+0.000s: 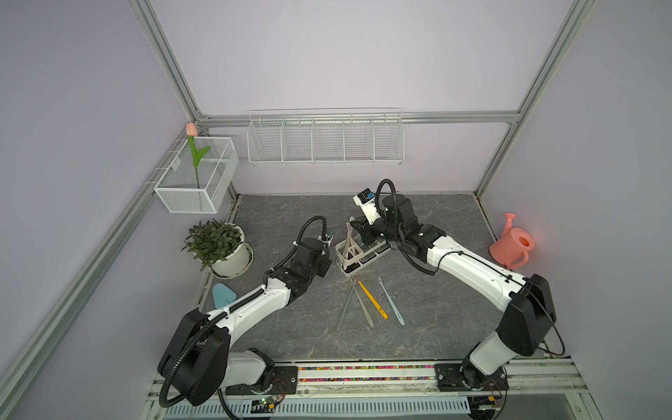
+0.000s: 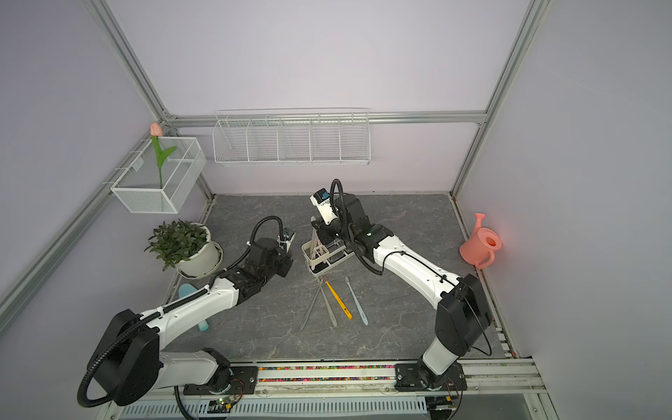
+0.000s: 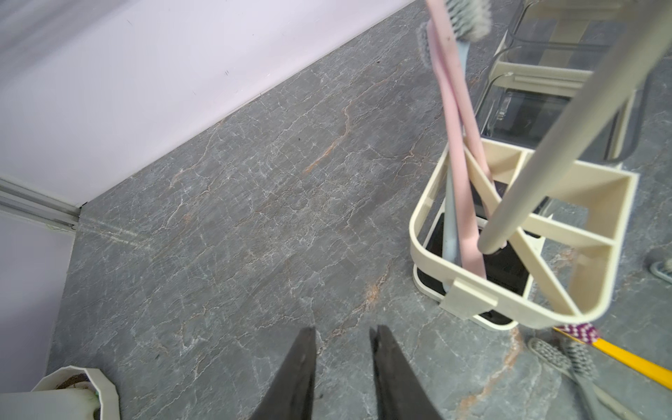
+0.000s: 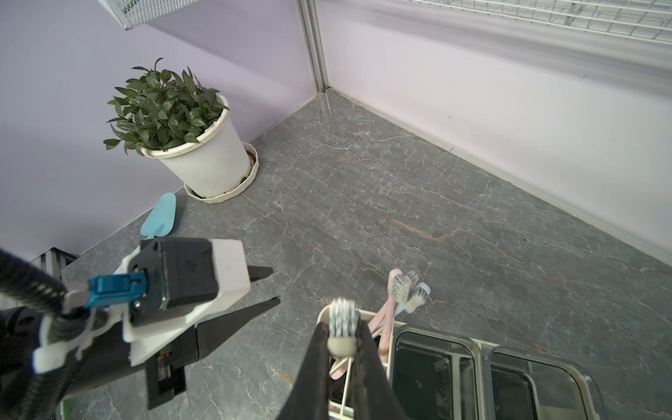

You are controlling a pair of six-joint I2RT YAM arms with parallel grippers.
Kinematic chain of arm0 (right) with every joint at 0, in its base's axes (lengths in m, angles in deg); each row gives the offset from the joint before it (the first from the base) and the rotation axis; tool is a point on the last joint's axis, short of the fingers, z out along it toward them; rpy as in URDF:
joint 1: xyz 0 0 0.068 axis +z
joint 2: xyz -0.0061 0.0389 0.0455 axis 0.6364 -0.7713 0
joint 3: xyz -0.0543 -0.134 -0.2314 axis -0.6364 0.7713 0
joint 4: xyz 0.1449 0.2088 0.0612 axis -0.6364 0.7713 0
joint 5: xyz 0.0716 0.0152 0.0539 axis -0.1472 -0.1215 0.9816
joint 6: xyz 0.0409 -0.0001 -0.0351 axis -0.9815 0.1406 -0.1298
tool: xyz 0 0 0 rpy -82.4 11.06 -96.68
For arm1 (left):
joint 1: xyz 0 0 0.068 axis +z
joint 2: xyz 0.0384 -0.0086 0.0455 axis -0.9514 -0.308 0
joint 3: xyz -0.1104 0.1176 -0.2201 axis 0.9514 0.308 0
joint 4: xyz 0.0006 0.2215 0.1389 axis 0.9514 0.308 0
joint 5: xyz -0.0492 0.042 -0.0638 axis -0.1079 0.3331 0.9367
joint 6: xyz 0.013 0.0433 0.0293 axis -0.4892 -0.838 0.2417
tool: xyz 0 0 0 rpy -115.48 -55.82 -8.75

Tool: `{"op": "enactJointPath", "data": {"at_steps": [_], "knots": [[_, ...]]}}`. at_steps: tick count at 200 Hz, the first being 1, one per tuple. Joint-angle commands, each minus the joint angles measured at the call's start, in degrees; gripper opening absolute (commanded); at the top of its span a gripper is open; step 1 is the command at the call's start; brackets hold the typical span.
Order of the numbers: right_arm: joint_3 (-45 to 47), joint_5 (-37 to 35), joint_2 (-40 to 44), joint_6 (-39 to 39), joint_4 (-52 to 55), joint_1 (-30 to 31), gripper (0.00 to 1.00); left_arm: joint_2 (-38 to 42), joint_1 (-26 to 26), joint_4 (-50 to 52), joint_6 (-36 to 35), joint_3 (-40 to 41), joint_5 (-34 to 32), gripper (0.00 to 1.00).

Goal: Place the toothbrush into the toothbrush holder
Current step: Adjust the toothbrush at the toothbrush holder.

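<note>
The right gripper point(image 4: 342, 336) is clamped on the grey toothbrush point(image 4: 341, 320) just under its bristles. The handle points steeply down, its tip seemingly inside the holder's point(image 1: 342, 263) end compartment, mid-frame in a top view. The left gripper point(image 3: 342, 332), slightly apart, hangs empty nearby.

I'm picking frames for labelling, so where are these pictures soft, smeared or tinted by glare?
Left wrist: the near toothbrush handle is out of focus, while the holder rim is fairly sharp. Right wrist: the wire basket is smeared into streaks, while the plant is crisp. In both top views the watering can casts a pink glow on the wall; otherwise the light is even.
</note>
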Motion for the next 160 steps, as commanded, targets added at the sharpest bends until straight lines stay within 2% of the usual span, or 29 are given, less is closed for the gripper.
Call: {"op": "enactJointPath", "data": {"at_steps": [1, 160], "knots": [[0.7, -0.4, -1.2, 1.2, 0.1, 1.0, 0.07, -0.2, -0.2, -1.0, 1.1, 0.9, -0.4, 0.31], [4.4, -7.1, -4.2, 2.7, -2.0, 5.3, 0.07, -0.3, -0.2, -0.8, 1.2, 0.8, 0.3, 0.31]]}}
